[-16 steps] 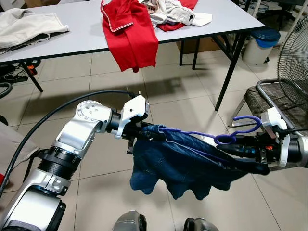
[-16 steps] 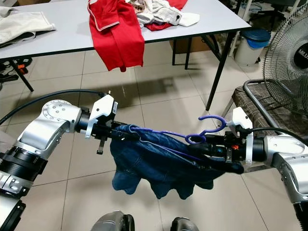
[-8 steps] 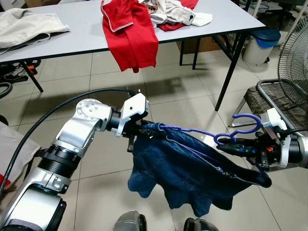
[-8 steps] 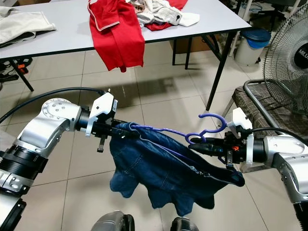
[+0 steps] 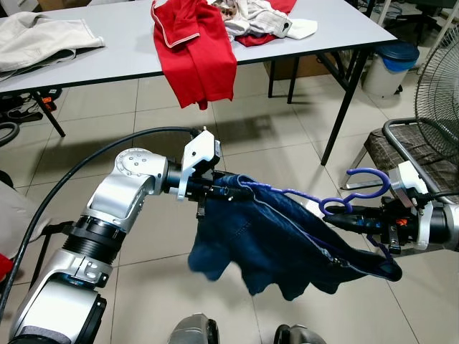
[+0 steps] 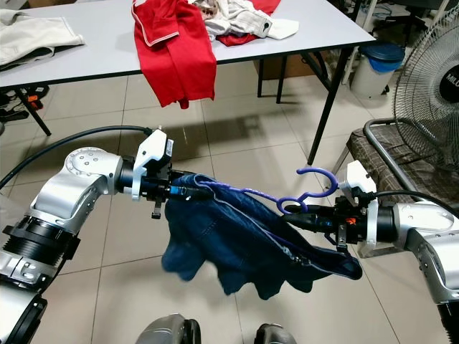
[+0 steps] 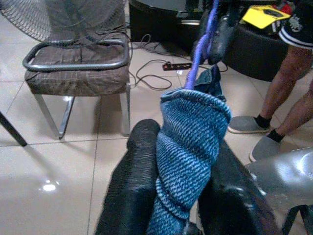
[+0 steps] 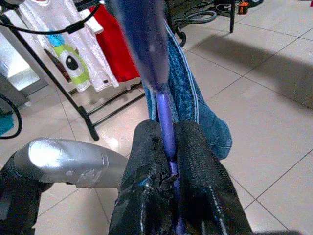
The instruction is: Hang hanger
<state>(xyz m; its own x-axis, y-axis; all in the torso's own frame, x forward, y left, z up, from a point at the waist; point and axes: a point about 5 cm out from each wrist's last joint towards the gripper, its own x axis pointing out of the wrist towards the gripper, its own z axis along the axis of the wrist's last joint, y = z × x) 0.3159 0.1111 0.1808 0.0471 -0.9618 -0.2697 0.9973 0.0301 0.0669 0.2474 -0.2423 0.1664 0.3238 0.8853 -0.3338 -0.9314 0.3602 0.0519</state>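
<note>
Grey worktop (image 5: 107, 54) at rear, red garment (image 5: 197, 50) draped over front edge, pale clothes beside it. Blue denim garment (image 5: 280, 251) slung on purple hanger (image 5: 315, 202), held in air over tiled floor between both arms. Left tool (image 5: 215, 192) pinching denim bunched at hanger's end. Right tool (image 5: 343, 219) pressed tight on hanger just below hook. Metal-framed chair (image 5: 409, 147) and fan near right arm.

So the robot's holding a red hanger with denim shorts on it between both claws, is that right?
Not quite: the hanger is purple, not red, as the right eye view shows. The denim shorts do hang on it, held between the left claw and right claw.
</note>
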